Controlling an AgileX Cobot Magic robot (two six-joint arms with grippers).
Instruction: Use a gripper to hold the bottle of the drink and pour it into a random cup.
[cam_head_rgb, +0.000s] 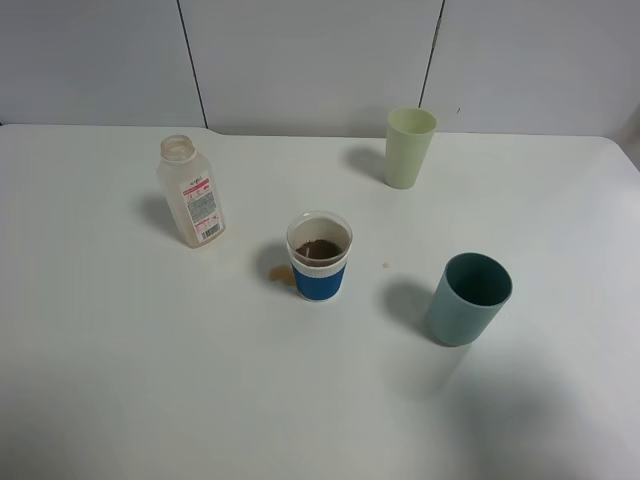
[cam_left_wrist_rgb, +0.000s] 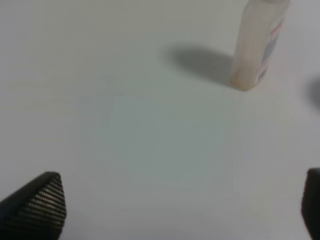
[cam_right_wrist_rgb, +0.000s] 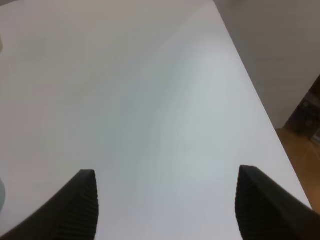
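Toward the desk's far-left corner, a small clear squarish plastic bottle (cam_head_rgb: 191, 191) stands upright, ungripped.
It lies ahead of the spread left gripper (cam_left_wrist_rgb: 182, 210), well apart; the right gripper (cam_right_wrist_rgb: 167, 205), also spread, is aimed elsewhere.

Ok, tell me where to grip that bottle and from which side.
Grip the bottle across its flat-sided body, below the wide neck, coming in level from the left with the left gripper, jaws wide open. It stands upright, cap off, apart from the cup.

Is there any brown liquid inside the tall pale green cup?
No, the pale green cup looks empty; the brown drink sits in the blue-banded cup.
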